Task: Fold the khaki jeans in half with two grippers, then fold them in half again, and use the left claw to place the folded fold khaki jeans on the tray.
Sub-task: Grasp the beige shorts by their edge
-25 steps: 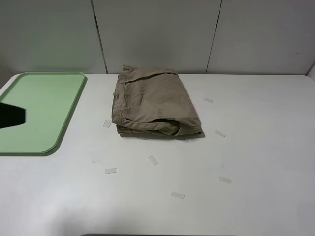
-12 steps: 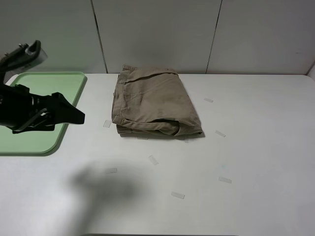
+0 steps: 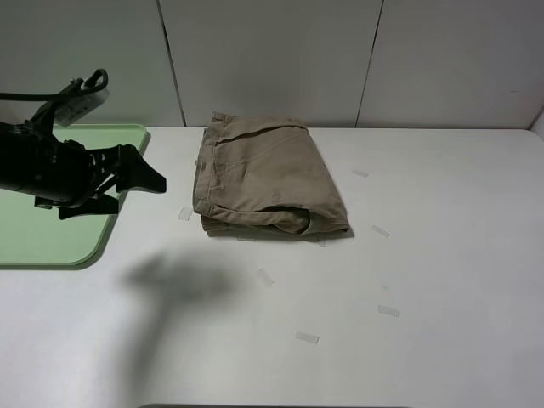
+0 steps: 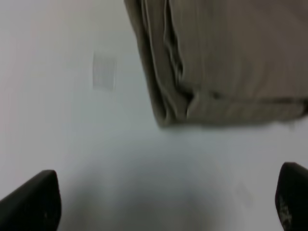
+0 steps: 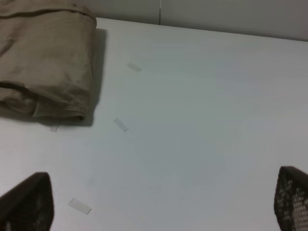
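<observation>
On the white table (image 3: 442, 255) the khaki jeans (image 3: 263, 174) sat fully folded; our left gripper (image 3: 140, 178) hovered wide open, right gripper (image 5: 159, 211) too, tray (image 3: 51, 246) bare.

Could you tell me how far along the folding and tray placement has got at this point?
The folding looks done: the khaki jeans lie as a compact, layered bundle on the white table. In hand is the pickup: the left gripper hangs open and empty between tray and bundle, pointing toward the bundle. Left to do: grasp the bundle and carry it to the mint-green tray, which holds no cloth yet. The right gripper is open, off to the side.
</observation>
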Action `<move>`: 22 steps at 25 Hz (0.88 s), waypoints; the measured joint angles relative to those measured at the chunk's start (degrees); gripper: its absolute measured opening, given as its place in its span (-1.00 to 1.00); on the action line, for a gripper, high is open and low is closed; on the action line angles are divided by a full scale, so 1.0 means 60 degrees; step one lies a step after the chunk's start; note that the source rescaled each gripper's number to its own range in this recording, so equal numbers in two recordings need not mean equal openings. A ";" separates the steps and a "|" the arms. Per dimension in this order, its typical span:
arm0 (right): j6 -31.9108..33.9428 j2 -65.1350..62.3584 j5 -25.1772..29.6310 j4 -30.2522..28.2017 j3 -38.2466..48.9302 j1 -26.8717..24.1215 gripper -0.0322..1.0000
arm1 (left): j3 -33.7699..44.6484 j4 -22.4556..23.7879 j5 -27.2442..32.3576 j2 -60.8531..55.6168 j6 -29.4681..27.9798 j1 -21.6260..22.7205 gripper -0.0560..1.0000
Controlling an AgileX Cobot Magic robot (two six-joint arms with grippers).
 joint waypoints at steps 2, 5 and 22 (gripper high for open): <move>0.0000 0.0000 0.0000 0.0000 0.0000 0.0000 0.99 | -0.0126 -0.0675 -0.0113 0.0237 0.0689 0.0000 0.78; 0.0000 0.0000 0.0000 0.0000 0.0000 0.0000 0.99 | -0.0307 -0.1780 -0.0130 0.0729 0.1695 0.0000 0.78; 0.0000 0.0000 0.0000 0.0000 0.0000 0.0000 0.99 | -0.2755 -0.3786 0.0053 0.4577 0.3958 0.0000 0.78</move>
